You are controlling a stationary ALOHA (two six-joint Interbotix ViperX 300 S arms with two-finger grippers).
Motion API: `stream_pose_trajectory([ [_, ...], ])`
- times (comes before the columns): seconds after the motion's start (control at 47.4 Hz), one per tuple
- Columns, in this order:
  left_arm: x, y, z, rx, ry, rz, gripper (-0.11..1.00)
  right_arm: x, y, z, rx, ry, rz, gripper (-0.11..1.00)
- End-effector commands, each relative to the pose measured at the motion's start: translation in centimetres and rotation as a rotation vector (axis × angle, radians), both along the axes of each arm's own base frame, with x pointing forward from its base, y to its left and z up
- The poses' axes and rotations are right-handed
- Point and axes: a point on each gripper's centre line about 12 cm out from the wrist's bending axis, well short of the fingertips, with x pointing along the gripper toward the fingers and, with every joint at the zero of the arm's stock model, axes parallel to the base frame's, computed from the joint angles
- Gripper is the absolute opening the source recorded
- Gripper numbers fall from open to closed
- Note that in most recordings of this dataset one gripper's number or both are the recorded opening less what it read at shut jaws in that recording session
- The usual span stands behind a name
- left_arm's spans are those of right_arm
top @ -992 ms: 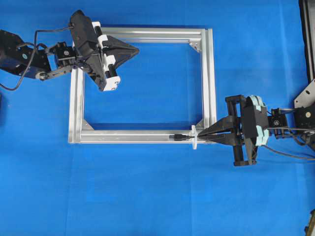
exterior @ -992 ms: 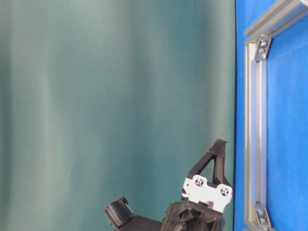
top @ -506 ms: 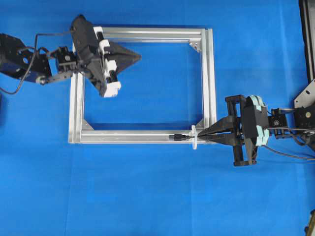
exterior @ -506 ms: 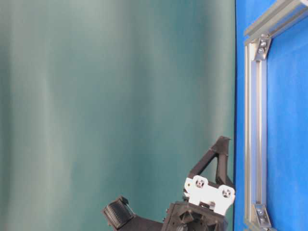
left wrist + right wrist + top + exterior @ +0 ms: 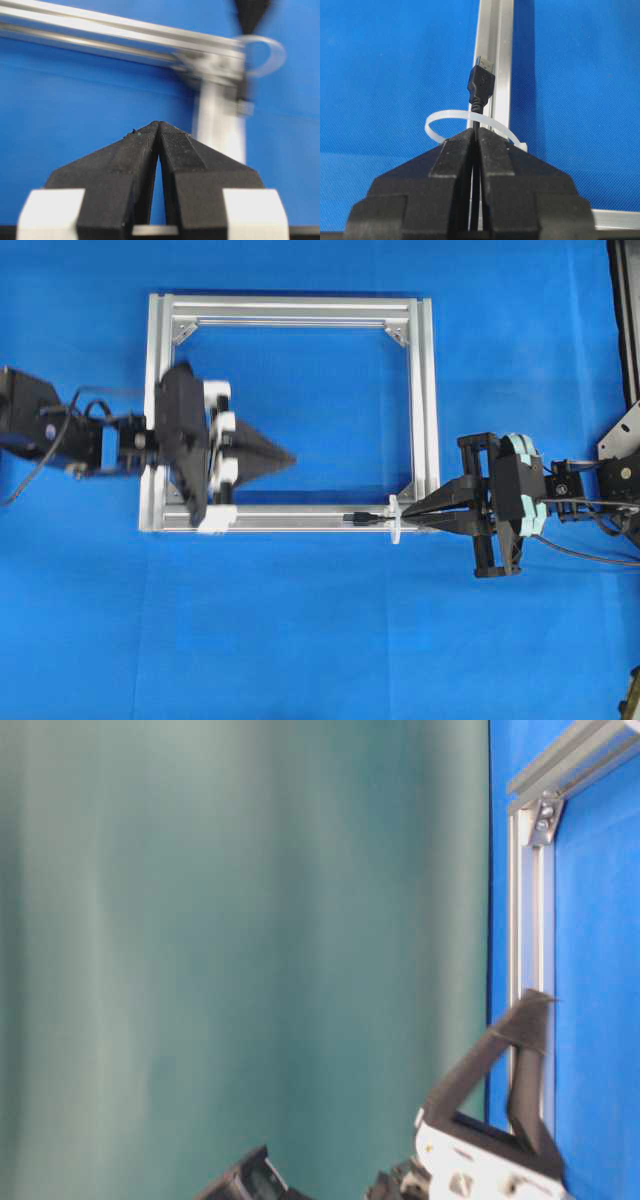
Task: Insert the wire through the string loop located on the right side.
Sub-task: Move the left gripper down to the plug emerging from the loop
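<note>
Right wrist view alone shows right fingers (image 5: 476,134) pinching the wire (image 5: 480,82) through the string loop (image 5: 437,120); left fingers (image 5: 159,126) clenched empty.

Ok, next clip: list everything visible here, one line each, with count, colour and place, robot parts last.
table cover: one, blue, under everything.
frame: one, silver aluminium rectangle, centre of the overhead view.
corner brackets: silver, inside the frame's corners; not all can be counted.
string loop: one, white, upright on the frame's near rail towards the right.
wire: one, black with a silver-tipped plug, its plug past the string loop.
backdrop: one, green, in the table-level view.
left gripper: black, shut, empty, over the frame's left part.
right gripper: black, shut on the wire, at the string loop.
</note>
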Motion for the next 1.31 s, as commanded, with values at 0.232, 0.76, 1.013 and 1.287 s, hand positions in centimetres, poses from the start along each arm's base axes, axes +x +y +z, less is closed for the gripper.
stream_pose_trajectory([
  [0.232, -0.3, -5.5, 1.5, -0.007, -0.053, -0.148, 0.00, 0.5, 0.0, 0.7, 0.005, -0.033, -0.004, -0.03],
  [0.76, 0.3, -5.0, 1.6, -0.004, -0.050, -0.133, 0.00, 0.5, 0.1, 0.7, 0.005, -0.033, -0.002, -0.03],
  [1.013, 2.9, -4.8, 2.0, 0.010, -0.041, -0.122, 0.00, 0.5, 0.0, 0.7, 0.005, -0.033, -0.004, -0.03],
  [1.287, 7.5, -3.9, 2.1, 0.026, -0.004, -0.094, 0.00, 0.5, 0.0, 0.7, 0.005, -0.033, -0.004, -0.03],
])
